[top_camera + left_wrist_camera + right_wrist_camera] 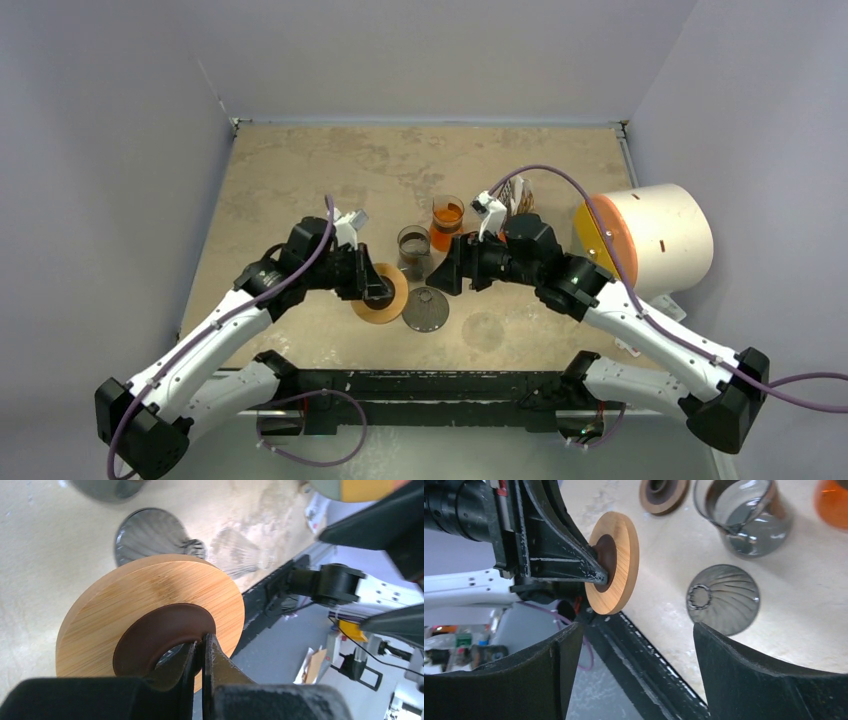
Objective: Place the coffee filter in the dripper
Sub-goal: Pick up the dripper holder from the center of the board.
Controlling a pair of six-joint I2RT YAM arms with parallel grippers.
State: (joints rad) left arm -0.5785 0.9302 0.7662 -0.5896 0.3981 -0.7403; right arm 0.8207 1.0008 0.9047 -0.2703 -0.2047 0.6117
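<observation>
My left gripper (378, 290) (204, 642) is shut on the dark brown inner ring (160, 630) of a round wooden collar (392, 300) (150, 590) (621, 555), held tilted well above the table. The smoky grey ribbed dripper cone (425, 308) (147, 530) (724, 597) rests on the table right of the collar, free of both grippers. My right gripper (445, 270) (635, 630) hangs open above and behind the cone, nothing between its fingers. A brown-and-white striped thing (521, 192) stands behind my right wrist; whether it is the coffee filter is unclear.
A grey glass cup (414, 245) (744, 520) and an orange glass (447, 215) stand behind the cone. A white cylinder with an orange lid (650, 240) lies at the right edge. A second brown ring (664, 492) lies on the table beyond the collar.
</observation>
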